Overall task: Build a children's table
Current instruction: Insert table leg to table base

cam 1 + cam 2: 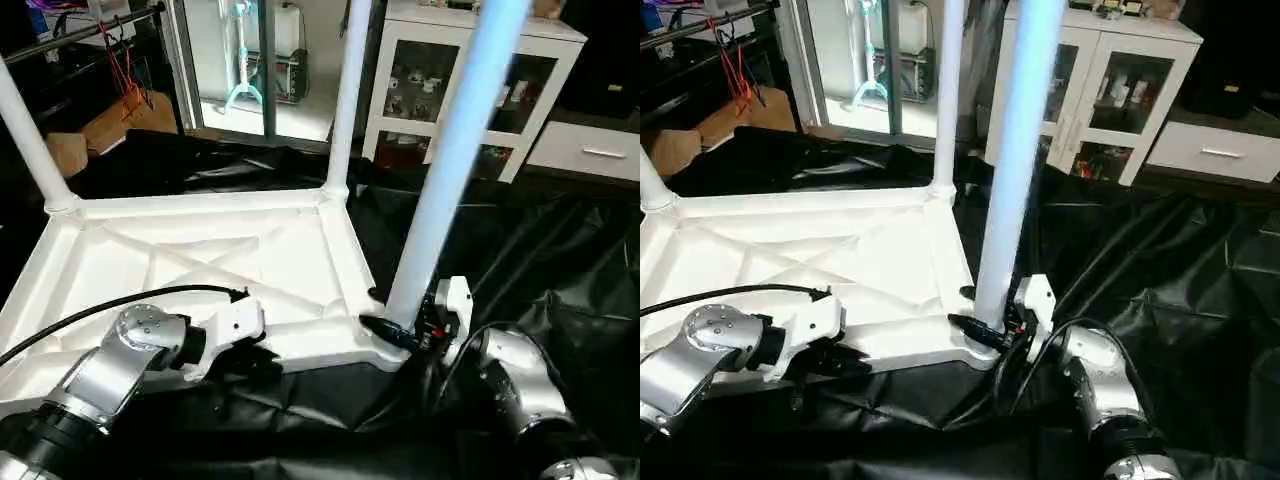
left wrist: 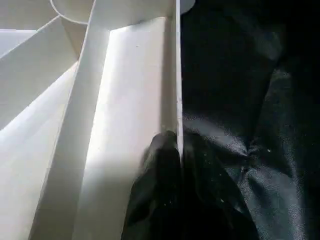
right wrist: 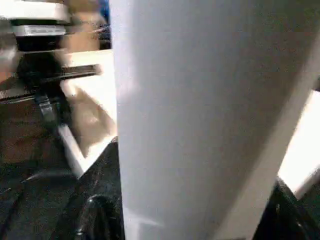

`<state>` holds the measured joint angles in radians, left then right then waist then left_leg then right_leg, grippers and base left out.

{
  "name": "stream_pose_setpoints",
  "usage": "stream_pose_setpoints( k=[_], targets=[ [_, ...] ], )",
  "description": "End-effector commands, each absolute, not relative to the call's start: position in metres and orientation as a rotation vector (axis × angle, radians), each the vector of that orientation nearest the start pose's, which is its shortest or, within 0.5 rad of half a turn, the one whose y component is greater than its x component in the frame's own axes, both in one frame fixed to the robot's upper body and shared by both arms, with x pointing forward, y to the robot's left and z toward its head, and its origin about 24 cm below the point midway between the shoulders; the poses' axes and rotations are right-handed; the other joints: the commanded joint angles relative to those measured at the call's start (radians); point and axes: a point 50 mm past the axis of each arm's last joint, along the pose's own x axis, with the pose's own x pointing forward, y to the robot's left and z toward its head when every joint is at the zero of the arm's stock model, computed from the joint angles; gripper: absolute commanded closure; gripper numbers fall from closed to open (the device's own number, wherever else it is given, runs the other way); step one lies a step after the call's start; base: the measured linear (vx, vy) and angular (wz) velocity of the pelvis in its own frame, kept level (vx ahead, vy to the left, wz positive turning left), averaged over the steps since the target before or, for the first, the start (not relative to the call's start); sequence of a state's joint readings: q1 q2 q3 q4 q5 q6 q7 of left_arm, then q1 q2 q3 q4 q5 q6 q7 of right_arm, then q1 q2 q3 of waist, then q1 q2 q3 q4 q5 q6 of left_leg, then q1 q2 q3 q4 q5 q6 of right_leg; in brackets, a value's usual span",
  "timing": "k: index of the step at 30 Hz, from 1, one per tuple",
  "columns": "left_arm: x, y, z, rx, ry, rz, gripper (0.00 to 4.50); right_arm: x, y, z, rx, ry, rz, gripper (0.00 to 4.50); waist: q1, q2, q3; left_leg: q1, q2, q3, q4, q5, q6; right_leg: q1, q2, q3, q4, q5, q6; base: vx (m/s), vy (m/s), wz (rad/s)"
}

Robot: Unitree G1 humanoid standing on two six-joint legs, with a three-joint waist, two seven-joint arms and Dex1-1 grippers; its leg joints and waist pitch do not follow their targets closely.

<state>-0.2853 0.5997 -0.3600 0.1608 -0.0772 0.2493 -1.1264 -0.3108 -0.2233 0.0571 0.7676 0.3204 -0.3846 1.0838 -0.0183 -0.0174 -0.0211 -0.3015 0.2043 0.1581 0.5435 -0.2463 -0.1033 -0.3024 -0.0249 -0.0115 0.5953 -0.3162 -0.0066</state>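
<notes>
Left wrist: left hand [image 2: 177,165] pinching tabletop [image 2: 125,100] rim.

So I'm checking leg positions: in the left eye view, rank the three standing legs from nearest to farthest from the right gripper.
1. The near leg, gripped by the right gripper at its base, in the tabletop's near right corner.
2. The far right leg, upright in the far right corner socket.
3. The far left leg, at the far left corner, across the tabletop.

Black plastic sheeting [image 1: 520,260] covers the floor; a white glass-door cabinet [image 1: 470,60] stands behind it.
</notes>
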Motion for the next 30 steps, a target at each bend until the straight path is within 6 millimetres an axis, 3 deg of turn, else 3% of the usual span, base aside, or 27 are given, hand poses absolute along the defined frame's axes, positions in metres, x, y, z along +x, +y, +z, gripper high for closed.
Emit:
stream_pose_setpoints(
  k=[1, 3, 5, 6, 8, 9, 10, 11, 12, 13, 14, 15, 18, 20, 25, 27, 30],
  targets=[
    [0.268, 0.171, 0.031, 0.41, 0.559, -1.091, 4.5, 0.22, -0.173, -0.078, 0.118, 0.465, 0.817, 2.58, -0.005, 0.023, 0.046, -0.02, 0.052, -0.026, -0.098, -0.395, -0.015, -0.053, -0.102, 0.055, -0.105, -0.277, -0.126, 0.0, 0.0, 0.0],
    [0.282, 0.153, 0.029, 0.307, 0.514, -0.869, 4.5, 0.245, -0.174, -0.07, 0.058, 0.39, 0.525, 2.58, -0.006, 0.019, 0.043, -0.017, 0.045, -0.02, -0.093, -0.343, -0.028, -0.05, -0.096, 0.051, -0.1, -0.205, -0.142, 0.0, 0.0, 0.0],
    [0.29, 0.144, 0.029, 0.255, 0.491, -0.742, 4.5, 0.256, -0.172, -0.066, 0.082, 0.361, 0.409, 2.58, -0.002, 0.017, 0.038, -0.019, 0.04, -0.015, -0.087, -0.305, -0.019, -0.044, -0.095, 0.052, -0.098, -0.17, -0.146, 0.0, 0.0, 0.0],
    [0.296, 0.137, 0.029, 0.218, 0.475, -0.661, 4.5, 0.264, -0.168, -0.063, 0.111, 0.344, 0.336, 2.58, 0.006, 0.022, 0.027, -0.019, 0.04, -0.007, -0.075, -0.197, -0.001, -0.032, -0.093, 0.052, -0.089, -0.012, -0.159, 0.0, 0.0, 0.0],
    [0.305, 0.122, 0.03, 0.16, 0.437, -0.543, 4.5, 0.275, -0.16, -0.058, 0.168, 0.334, 0.238, 2.58, 0.008, 0.022, 0.024, -0.021, 0.039, -0.002, -0.066, -0.115, 0.005, -0.026, -0.088, 0.049, -0.077, 0.141, -0.174, 0.0, 0.0, 0.0],
    [0.307, 0.112, 0.031, 0.145, 0.429, -0.541, 4.5, 0.28, -0.152, -0.056, 0.173, 0.343, 0.23, 2.58, 0.02, 0.019, 0.021, -0.02, 0.033, 0.004, -0.052, -0.044, 0.018, -0.017, -0.081, 0.045, -0.067, 0.306, -0.17, 0.0, 0.0, 0.0],
    [0.308, 0.109, 0.032, 0.142, 0.425, -0.541, 4.5, 0.282, -0.15, -0.055, 0.17, 0.347, 0.23, 2.58, 0.021, 0.019, 0.02, -0.03, 0.025, 0.01, -0.045, -0.031, 0.035, -0.013, -0.077, 0.045, -0.061, 0.428, -0.162, 0.0, 0.0, 0.0],
    [0.312, 0.096, 0.035, 0.133, 0.408, -0.54, 4.5, 0.287, -0.139, -0.054, 0.179, 0.358, 0.213, 2.58, 0.018, 0.038, 0.009, -0.048, 0.028, -0.009, -0.049, 0.056, 0.037, 0.007, -0.086, 0.036, -0.044, 0.554, -0.134, 0.0, 0.0, 0.0],
    [0.314, 0.085, 0.039, 0.123, 0.393, -0.539, 4.5, 0.291, -0.13, -0.052, 0.181, 0.369, 0.2, 2.58, 0.014, 0.038, 0.007, -0.045, 0.032, -0.012, -0.047, 0.105, 0.025, 0.007, -0.089, 0.033, -0.041, 0.61, -0.125, 0.0, 0.0, 0.0],
    [0.315, 0.084, 0.039, 0.122, 0.391, -0.538, 4.5, 0.291, -0.129, -0.052, 0.181, 0.371, 0.198, 2.58, 0.005, 0.028, 0.009, -0.037, 0.032, -0.007, -0.038, 0.13, -0.003, 0.004, -0.078, 0.026, -0.035, 0.69, -0.121, 0.0, 0.0, 0.0],
    [0.316, 0.079, 0.041, 0.117, 0.383, -0.536, 4.5, 0.293, -0.125, -0.051, 0.182, 0.376, 0.19, 2.58, 0.004, 0.023, 0.012, -0.039, 0.03, -0.006, -0.038, 0.115, -0.008, 0.006, -0.079, 0.027, -0.035, 0.713, -0.116, 0.0, 0.0, 0.0],
    [0.318, 0.062, 0.048, 0.097, 0.364, -0.56, 4.5, 0.298, -0.113, -0.049, 0.194, 0.388, 0.169, 2.58, 0.004, 0.019, 0.009, -0.044, 0.023, -0.008, -0.041, 0.089, -0.018, 0.017, -0.079, 0.027, -0.036, 0.725, -0.098, 0.0, 0.0, 0.0],
    [0.317, 0.058, 0.049, 0.095, 0.367, -0.582, 4.5, 0.299, -0.109, -0.048, 0.195, 0.39, 0.176, 2.58, -0.002, 0.019, 0.015, -0.036, 0.031, -0.009, -0.046, -0.008, -0.036, 0.008, -0.083, 0.028, -0.044, 0.618, -0.09, 0.0, 0.0, 0.0],
    [0.315, 0.06, 0.046, 0.102, 0.376, -0.593, 4.5, 0.299, -0.11, -0.048, 0.201, 0.392, 0.174, 2.58, -0.001, 0.018, 0.016, -0.036, 0.032, -0.009, -0.047, -0.026, -0.035, 0.008, -0.081, 0.03, -0.045, 0.579, -0.084, 0.0, 0.0, 0.0],
    [0.307, 0.069, 0.042, 0.153, 0.371, -0.711, 4.5, 0.297, -0.118, -0.051, 0.193, 0.396, 0.155, 2.58, 0.001, 0.02, 0.016, -0.033, 0.034, -0.008, -0.045, 0.0, -0.04, 0.007, -0.079, 0.029, -0.041, 0.604, -0.087, 0.0, 0.0, 0.0],
    [0.301, 0.081, 0.041, 0.225, 0.36, -0.8, 4.5, 0.298, -0.123, -0.049, 0.179, 0.386, 0.156, 2.58, 0.004, 0.023, 0.015, -0.032, 0.033, -0.009, -0.046, 0.004, -0.045, 0.007, -0.081, 0.029, -0.041, 0.599, -0.084, 0.0, 0.0, 0.0],
    [0.301, 0.095, 0.038, 0.277, 0.371, -0.797, 4.5, 0.3, -0.123, -0.046, 0.172, 0.365, 0.202, 2.58, 0.004, 0.026, 0.014, -0.029, 0.033, -0.007, -0.045, 0.004, -0.054, 0.008, -0.079, 0.028, -0.039, 0.6, -0.083, 0.0, 0.0, 0.0]
  ],
)
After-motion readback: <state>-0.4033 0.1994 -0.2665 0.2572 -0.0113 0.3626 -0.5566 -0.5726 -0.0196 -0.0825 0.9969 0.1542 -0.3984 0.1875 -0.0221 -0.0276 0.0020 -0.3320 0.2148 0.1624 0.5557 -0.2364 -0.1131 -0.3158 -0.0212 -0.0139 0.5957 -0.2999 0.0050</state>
